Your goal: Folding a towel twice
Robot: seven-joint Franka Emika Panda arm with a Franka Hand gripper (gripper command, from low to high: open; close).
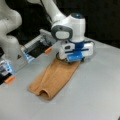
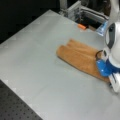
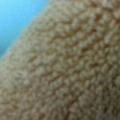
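Observation:
The orange-tan towel [image 1: 53, 77] [image 2: 80, 57] lies on the grey table [image 1: 95, 95] as a long narrow strip, folded along its length. One short end bulges up in a small loop [image 1: 44, 93]. My gripper [image 1: 71, 60] [image 2: 106, 75] is pressed down on the opposite end of the strip, and its white-and-blue hand hides the fingers in both front views. In the wrist view the towel's nubby terry cloth [image 3: 65, 65] fills nearly the whole picture at very close range, with a blue patch [image 3: 15, 20] at the upper left.
A second robot arm's gripper with orange fingertips is held up by the table's edge behind the towel. The arm's white base [image 1: 10, 37] rises at a front view's left. A black perforated board [image 2: 15, 105] borders the table.

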